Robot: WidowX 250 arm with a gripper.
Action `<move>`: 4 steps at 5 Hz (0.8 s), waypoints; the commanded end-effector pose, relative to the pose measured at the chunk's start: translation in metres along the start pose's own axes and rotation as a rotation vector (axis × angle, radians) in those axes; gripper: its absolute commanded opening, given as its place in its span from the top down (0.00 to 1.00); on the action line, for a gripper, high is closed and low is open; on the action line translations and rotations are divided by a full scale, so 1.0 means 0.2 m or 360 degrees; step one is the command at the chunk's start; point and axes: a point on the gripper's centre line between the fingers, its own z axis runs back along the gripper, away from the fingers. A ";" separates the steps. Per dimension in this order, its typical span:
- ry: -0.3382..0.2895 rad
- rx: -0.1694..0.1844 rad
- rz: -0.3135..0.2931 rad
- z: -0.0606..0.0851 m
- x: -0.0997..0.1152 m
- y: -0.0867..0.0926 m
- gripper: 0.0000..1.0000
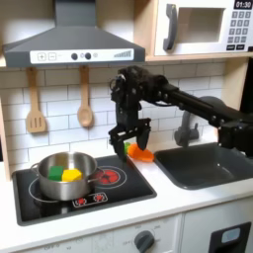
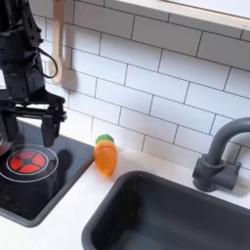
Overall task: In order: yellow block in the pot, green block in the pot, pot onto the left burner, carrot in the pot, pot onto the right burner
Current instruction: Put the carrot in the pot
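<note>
The silver pot (image 1: pixel 59 174) stands on the black cooktop's left half in the first exterior view, covering the burner there. Inside it lie the yellow block (image 1: pixel 56 173) and the green block (image 1: pixel 72 176). A burner of red rings with a black centre (image 1: pixel 104 178) (image 2: pixel 26 161) lies uncovered to the pot's right. The orange carrot (image 1: pixel 142 154) (image 2: pixel 105 156) lies on the white counter between cooktop and sink. My gripper (image 1: pixel 131 138) (image 2: pixel 29 125) hangs open and empty, low over the cooktop's back right corner, just beside the carrot and apart from it.
A dark sink (image 1: pixel 203 166) (image 2: pixel 166 215) with a grey tap (image 2: pixel 217 161) lies past the carrot. Two wooden utensils (image 1: pixel 37 114) hang on the tiled wall behind the pot. A range hood (image 1: pixel 69 44) and a microwave (image 1: pixel 203 25) sit overhead.
</note>
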 end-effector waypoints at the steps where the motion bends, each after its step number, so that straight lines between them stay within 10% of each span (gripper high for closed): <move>1: -0.0055 -0.0009 -0.0012 -0.10 0.08 -0.11 0.00; 4: -0.0199 -0.0084 0.0183 -0.14 0.15 -0.25 0.00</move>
